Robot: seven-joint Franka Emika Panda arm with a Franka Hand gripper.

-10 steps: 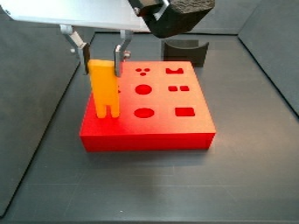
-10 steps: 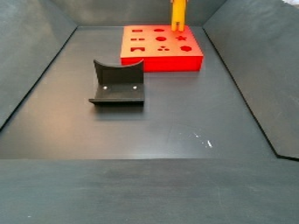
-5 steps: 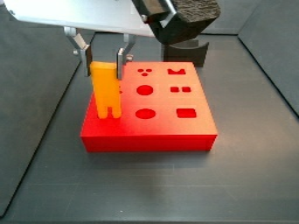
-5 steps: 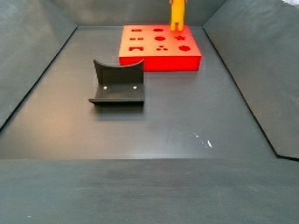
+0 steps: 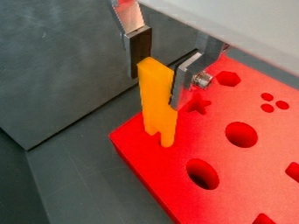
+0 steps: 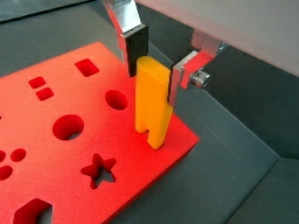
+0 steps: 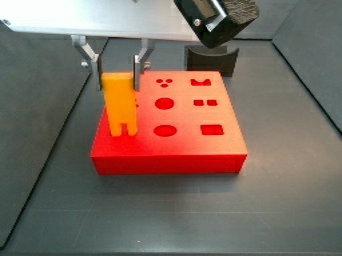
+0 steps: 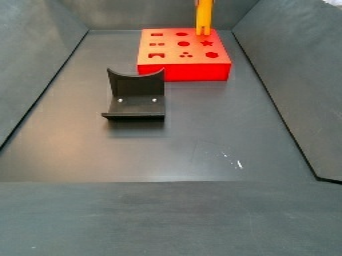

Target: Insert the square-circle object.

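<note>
At one corner of the red block (image 7: 171,125), the square-circle object (image 7: 120,102) stands upright, a slim yellow-orange bar with its two short prongs down on the block's top face. The hand (image 5: 160,59) sits over the bar's upper end, its silver fingers (image 6: 135,44) closed on it from either side. The block carries round, square and star-shaped holes. In a side view, a dark grey curved piece (image 8: 134,95) lies well apart on the dark surface (image 8: 174,150).
</note>
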